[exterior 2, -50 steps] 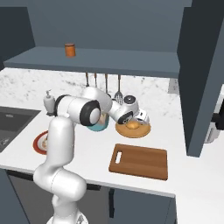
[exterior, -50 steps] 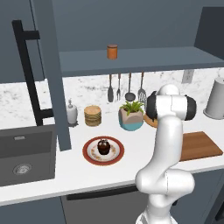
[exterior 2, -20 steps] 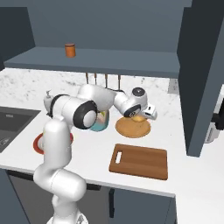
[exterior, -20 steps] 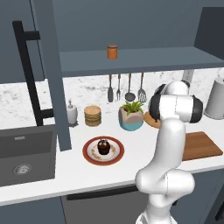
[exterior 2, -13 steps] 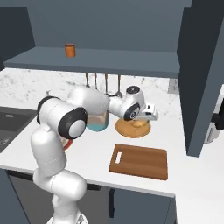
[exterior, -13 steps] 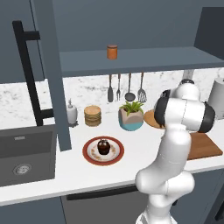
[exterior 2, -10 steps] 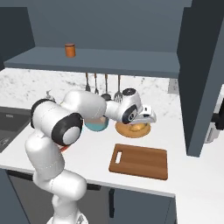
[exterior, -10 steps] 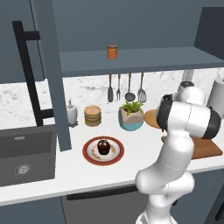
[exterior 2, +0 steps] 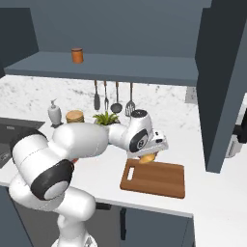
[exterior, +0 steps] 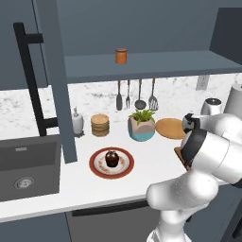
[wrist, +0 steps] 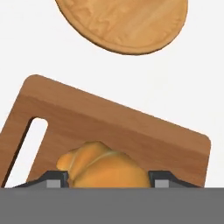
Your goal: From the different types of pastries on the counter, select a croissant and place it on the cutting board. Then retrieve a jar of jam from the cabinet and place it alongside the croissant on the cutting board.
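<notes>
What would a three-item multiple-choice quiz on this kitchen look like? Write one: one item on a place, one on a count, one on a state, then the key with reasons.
1. Where does the jam jar stand?
A. On the cabinet shelf
B. On the cutting board
C. In the sink

2. How many utensils hang on the wall above the potted plant?
A. One
B. Six
C. Four

3. What is the gripper doing?
A. Hanging open over the cupcake
B. Holding the croissant over the cutting board
C. Gripping the soap bottle

Key: 1 A, the orange-brown jar sits alone on the shelf in both base views. 2 C, four dark utensils hang side by side. 3 B, the hand view shows the croissant between the fingertips with the board beneath, and the round wooden plate beyond it is bare.
</notes>
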Motion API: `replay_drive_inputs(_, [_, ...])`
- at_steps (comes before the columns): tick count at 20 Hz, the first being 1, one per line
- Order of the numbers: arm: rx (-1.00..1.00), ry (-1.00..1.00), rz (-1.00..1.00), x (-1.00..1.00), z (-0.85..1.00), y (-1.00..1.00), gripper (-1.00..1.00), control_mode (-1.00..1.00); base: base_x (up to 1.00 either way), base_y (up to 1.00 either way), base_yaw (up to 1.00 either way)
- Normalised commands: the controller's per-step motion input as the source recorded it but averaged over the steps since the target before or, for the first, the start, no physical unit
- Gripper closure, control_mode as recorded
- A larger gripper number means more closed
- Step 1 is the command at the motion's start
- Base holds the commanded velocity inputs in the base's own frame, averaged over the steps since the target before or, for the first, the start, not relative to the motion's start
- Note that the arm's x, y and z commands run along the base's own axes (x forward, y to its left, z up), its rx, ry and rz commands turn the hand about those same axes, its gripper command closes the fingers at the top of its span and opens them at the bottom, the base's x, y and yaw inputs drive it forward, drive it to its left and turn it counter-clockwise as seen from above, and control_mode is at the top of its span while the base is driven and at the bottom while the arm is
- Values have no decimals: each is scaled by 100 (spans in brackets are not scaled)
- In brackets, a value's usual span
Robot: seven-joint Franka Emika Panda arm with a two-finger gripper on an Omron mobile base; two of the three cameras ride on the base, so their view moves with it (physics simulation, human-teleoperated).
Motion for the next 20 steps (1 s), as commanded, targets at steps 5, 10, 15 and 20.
replay_drive_inputs(5, [-14, 14, 28, -96, -41, 0, 100, -100, 0, 0, 0])
replay_drive_inputs(10, [11, 0, 16, -18, -1, 13, 100, -100, 0, 0, 0])
replay_drive_inputs(15, [13, 0, 9, -1, 0, 9, 100, -100, 0, 0, 0])
replay_drive_inputs(20, [0, 0, 0, 5, 0, 0, 100, -100, 0, 0, 0])
